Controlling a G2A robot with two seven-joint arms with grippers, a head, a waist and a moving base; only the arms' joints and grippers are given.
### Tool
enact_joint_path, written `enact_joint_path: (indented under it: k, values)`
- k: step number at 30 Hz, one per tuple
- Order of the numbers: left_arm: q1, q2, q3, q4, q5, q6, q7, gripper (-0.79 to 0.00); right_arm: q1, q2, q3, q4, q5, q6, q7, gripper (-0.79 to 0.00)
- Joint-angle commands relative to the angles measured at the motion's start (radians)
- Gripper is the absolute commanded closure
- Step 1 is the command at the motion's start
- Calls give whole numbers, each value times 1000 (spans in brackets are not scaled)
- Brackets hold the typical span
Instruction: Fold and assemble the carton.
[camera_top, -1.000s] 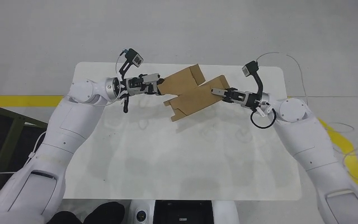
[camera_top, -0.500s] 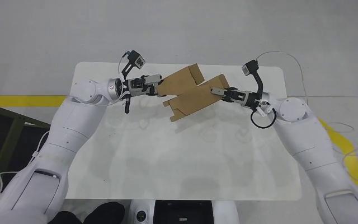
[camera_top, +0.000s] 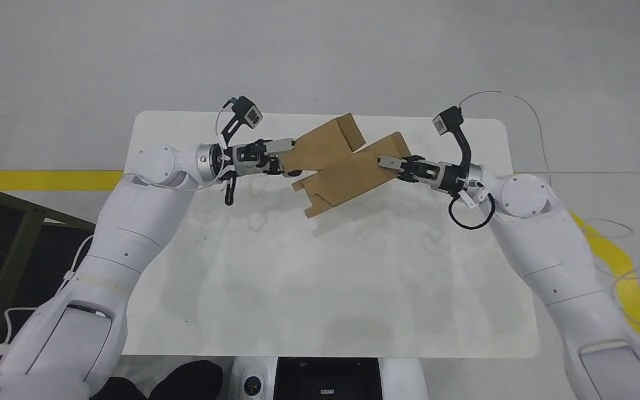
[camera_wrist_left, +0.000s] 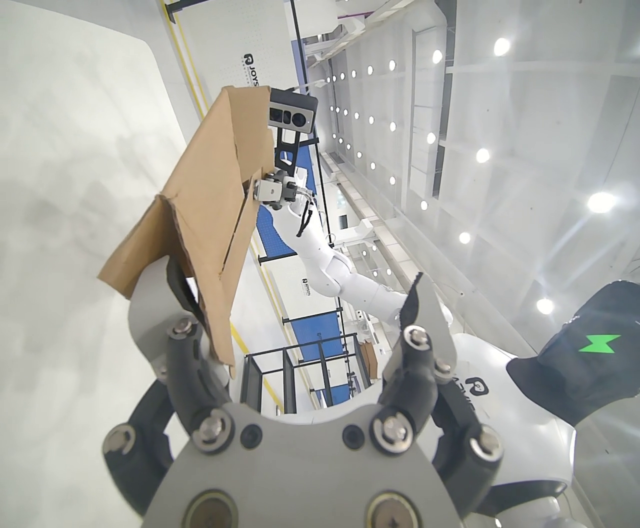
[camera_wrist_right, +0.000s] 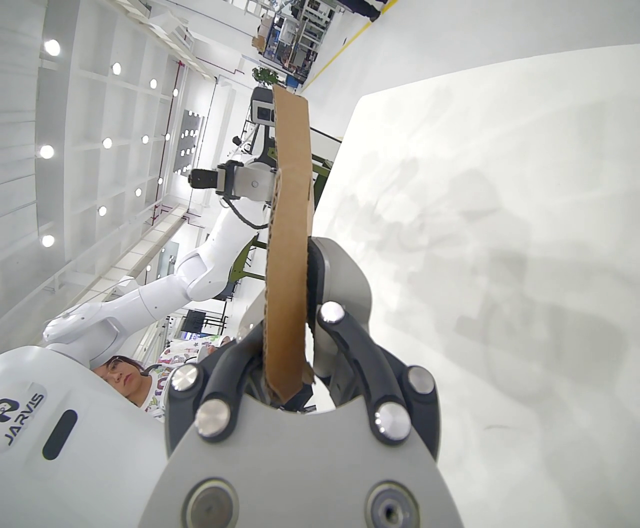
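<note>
The white surface (camera_top: 300, 280) lies under both arms. The carton (camera_top: 340, 165) is held up in the air over the surface's far half, between the two grippers. It is a flattened brown sheet of panels and flaps, partly creased but not yet squared into a box.

The right gripper (camera_top: 388, 163) holds one end, its fingers (camera_wrist_right: 340, 280) pinching the cardboard edge from both sides. At the other end the left gripper (camera_top: 285, 155) has its fingers spread wide. One finger (camera_wrist_left: 147, 295) lies against the carton's near corner and the other stands well apart from it, so this side has no grip.

The step in hand looks like taking a second hold so the panels can be folded against each other. To do it well, the right pinch should stay firm and level, since it alone carries the carton. The left fingers should slide further over the edge before closing, and take one panel beside a crease, not the loose corner. A shallow bite there would likely slip or bend the flap. Once closed, the fold should follow the scored line.
</note>
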Motion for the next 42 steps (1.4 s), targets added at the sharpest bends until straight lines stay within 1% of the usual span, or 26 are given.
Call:
enact_joint_path:
  k: [1, 8, 10, 13, 16, 18, 22, 28, 29, 33, 36, 39, 41, 42]
  values:
    - [2, -2, -1, 3, 6, 1, 2, -693, -1, 0, 3, -2, -2, 0, 0, 0]
    - [5, -9, -5, 19, 20, 5, 1, -606, -7, -3, 12, -11, -10, 5, 4, 0]
    - [3, -11, -2, 32, 38, 18, 3, -603, -8, -4, 14, -12, -12, 5, 4, 0]
    - [4, -14, -4, 42, 36, 22, 7, -493, -9, -5, 18, -13, -16, 5, 4, 0]
    - [3, -17, -8, 47, 38, 21, 4, -446, -11, -6, 21, -14, -21, 7, 5, 0]
    - [3, -19, -10, 49, 40, 21, 2, -391, -12, -7, 23, -16, -22, 7, 6, 0]
    - [3, -21, -15, 53, 45, 23, 0, -360, -15, -8, 27, -19, -23, 9, 9, 0]
    - [3, -26, -18, 66, 61, 31, -1, -351, -18, -10, 32, -21, -27, 8, 13, 0]
    - [3, -27, -18, 68, 62, 32, -2, -329, -19, -11, 33, -21, -26, 8, 12, 0]
    - [1, -31, -18, 72, 69, 34, -5, -185, -20, -13, 37, -21, -27, 8, 14, 0]
    - [0, -33, -20, 75, 74, 34, -6, -49, -21, -14, 39, -22, -28, 9, 15, 0]
    - [1, -36, -23, 78, 72, 38, -5, -18, -21, -15, 40, -24, -31, 9, 15, 0]
    - [0, -37, -25, 80, 73, 39, -7, -28, -21, -16, 42, -24, -34, 10, 18, 0]
    - [2, -38, -26, 79, 65, 41, -9, -18, -21, -16, 42, -24, -36, 11, 19, 0]
